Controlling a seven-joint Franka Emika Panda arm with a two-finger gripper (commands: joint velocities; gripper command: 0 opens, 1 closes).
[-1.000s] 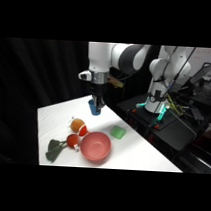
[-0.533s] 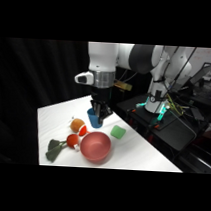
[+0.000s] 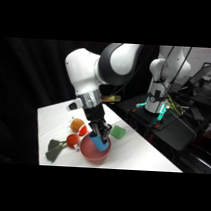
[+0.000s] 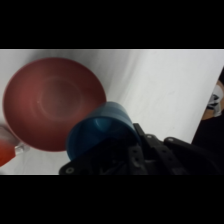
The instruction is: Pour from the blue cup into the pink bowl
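The blue cup hangs tilted over the pink bowl, held in my gripper, which is shut on it. In the wrist view the blue cup lies on its side with its open mouth turned toward the camera, overlapping the bowl's rim. The bowl's inside looks smooth; I cannot make out any contents. My black linkage rises from the bottom right in front of the cup.
Two orange-red round fruits lie left of the bowl, with a dark green piece further left. A flat light-green square sits right of the bowl. The table's near edge runs just below the bowl.
The arm has swung forward and lower over the bowl, carrying the blue cup from above the table behind the bowl to over it, and the cup is now tilted.
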